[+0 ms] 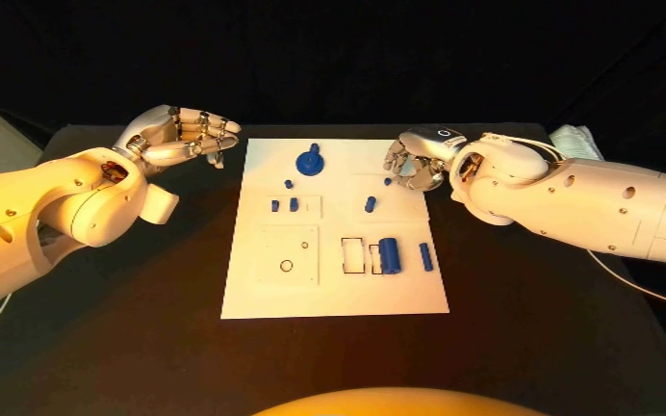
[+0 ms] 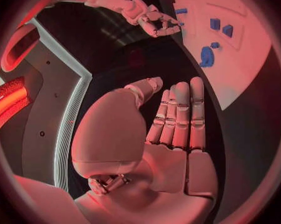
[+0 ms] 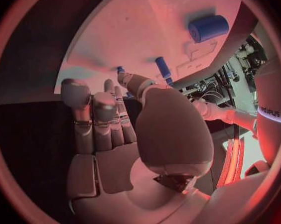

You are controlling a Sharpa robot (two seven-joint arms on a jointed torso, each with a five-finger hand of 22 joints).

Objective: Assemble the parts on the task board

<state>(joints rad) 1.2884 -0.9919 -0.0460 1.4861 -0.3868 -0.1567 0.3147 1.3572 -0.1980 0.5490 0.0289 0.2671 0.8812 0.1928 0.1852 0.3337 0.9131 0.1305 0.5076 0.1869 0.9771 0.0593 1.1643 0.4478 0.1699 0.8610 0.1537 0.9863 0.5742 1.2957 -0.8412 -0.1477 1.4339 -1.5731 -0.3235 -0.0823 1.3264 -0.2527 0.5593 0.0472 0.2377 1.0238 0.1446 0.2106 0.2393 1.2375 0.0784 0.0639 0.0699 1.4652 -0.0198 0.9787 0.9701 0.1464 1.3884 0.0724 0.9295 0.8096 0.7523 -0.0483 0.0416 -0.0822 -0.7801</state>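
You are looking at the flat white task board [image 1: 336, 302] lying mid-table, with small blue plastic parts [image 1: 393, 255] sitting across it: a round knobbed piece [image 1: 313, 162] at 12 o'clock, a cylinder at 4 o'clock. Your left hand [image 1: 184, 136] is hovering off the board's 10 o'clock corner, fingers extended, gripping nothing. Your right hand [image 1: 415, 165] is hanging over the 2 o'clock edge, fingers loosely curled, empty.

Head view looks steeply down on the counter [image 1: 125, 339] and task board [image 1: 278, 296]; each wrist view sits close behind its own hand, sharing the board.
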